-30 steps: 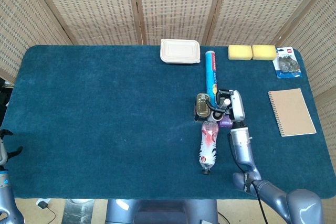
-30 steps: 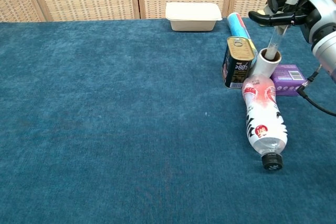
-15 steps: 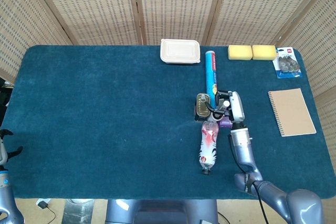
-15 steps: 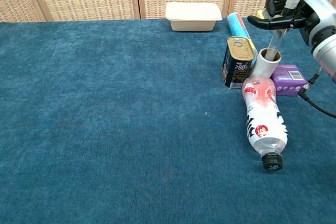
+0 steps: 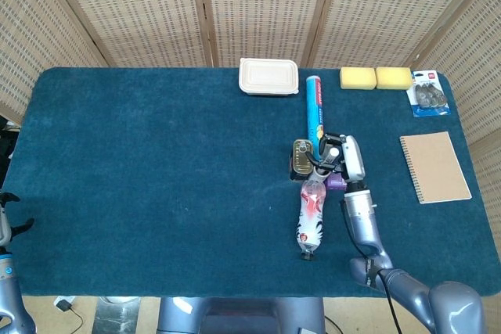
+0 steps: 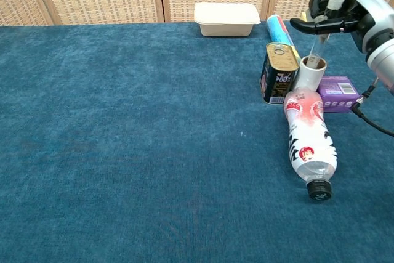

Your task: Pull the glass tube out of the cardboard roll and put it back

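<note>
Right robot hand (image 6: 345, 13) up over the cardboard roll (image 6: 309, 73), pinching the glass tube (image 6: 322, 34) near its white-capped top end, other fingers spread round it. Tube hangs roughly upright, w/ its bottom end inside the roll's mouth. Roll stands on the blue surface (image 6: 123, 152), squeezed between the tin can (image 6: 279, 72), the purple box (image 6: 337, 93) and the base of the plastic bottle (image 6: 311, 140) lying on its side.

Handling call: tube looks thin, light, stiff, prob. slick and def. breakable, so a soft pinch high up near the cap makes sense, keeps the lower length free to go back down the hole. Any sideways shove against the rim could snap it or tip the roll, which looks light and only propped by its neighbours. Straight up, straight down, slow.

Left robot hand (image 5: 6, 220) parked at the surface's near left edge, fingers apart, holding nothing.
</note>
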`<state>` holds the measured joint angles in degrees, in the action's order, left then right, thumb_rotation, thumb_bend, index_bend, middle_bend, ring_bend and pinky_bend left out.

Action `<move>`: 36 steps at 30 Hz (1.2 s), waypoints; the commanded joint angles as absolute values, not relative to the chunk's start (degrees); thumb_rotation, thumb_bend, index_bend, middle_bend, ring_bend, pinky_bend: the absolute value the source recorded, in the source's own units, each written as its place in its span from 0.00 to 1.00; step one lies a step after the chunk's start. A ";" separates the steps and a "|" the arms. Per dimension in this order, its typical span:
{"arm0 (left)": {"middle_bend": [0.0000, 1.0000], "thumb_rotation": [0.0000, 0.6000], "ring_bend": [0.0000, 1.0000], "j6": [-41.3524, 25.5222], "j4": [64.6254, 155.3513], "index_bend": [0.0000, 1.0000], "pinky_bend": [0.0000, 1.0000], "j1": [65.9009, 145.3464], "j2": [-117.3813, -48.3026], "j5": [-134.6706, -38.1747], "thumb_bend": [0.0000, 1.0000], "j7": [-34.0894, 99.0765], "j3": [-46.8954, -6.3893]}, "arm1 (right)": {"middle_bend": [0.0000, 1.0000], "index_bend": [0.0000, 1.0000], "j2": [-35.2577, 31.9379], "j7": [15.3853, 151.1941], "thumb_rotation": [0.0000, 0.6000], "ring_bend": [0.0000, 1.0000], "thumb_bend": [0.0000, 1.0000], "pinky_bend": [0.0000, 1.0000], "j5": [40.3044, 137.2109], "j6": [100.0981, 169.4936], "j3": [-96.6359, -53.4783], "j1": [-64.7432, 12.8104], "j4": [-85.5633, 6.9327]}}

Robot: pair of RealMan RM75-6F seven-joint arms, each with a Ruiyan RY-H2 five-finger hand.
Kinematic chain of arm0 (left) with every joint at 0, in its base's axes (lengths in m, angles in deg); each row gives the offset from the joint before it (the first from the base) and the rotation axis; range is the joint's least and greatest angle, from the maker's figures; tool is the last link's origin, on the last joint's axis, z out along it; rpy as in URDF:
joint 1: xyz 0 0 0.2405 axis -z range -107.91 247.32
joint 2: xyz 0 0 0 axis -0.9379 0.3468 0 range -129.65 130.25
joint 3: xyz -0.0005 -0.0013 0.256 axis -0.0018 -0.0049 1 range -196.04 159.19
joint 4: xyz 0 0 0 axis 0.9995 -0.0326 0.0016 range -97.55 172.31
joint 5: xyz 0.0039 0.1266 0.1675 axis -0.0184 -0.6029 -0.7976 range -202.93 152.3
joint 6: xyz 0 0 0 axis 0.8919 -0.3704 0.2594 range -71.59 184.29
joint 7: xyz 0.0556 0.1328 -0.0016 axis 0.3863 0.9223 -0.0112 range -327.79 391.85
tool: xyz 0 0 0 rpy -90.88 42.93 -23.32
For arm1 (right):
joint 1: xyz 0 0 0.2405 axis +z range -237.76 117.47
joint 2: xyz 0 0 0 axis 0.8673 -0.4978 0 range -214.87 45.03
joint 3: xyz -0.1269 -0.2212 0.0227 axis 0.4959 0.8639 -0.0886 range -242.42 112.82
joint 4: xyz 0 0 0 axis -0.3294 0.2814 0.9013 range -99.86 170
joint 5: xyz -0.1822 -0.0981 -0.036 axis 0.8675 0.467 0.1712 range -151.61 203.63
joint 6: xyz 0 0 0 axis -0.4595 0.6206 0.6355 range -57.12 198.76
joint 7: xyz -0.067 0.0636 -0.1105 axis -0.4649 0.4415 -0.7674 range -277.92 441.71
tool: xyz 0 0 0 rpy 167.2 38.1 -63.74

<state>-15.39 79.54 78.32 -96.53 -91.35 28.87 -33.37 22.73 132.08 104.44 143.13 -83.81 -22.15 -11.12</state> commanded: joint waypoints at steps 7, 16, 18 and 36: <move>0.39 1.00 0.22 -15.39 79.51 0.43 0.30 78.32 -96.54 -91.37 0.12 28.79 -33.36 | 0.69 0.66 22.06 131.34 1.00 0.65 0.30 0.68 104.15 142.60 -84.00 -22.00 -12.04; 0.39 1.00 0.22 -15.38 79.48 0.43 0.31 78.34 -96.54 -91.39 0.12 28.75 -33.36 | 0.66 0.63 21.07 130.16 1.00 0.62 0.30 0.64 104.38 143.53 -84.19 -22.19 -13.58; 0.39 1.00 0.22 -15.36 79.46 0.43 0.31 78.35 -96.55 -91.40 0.12 28.74 -33.35 | 0.65 0.62 20.40 129.57 1.00 0.61 0.30 0.63 104.73 144.18 -84.15 -22.37 -14.60; 0.39 1.00 0.22 -14.58 78.91 0.43 0.31 79.23 -96.41 -92.17 0.12 28.29 -33.03 | 0.54 0.52 14.01 126.23 0.99 0.51 0.30 0.54 106.35 148.96 -84.84 -24.69 -26.53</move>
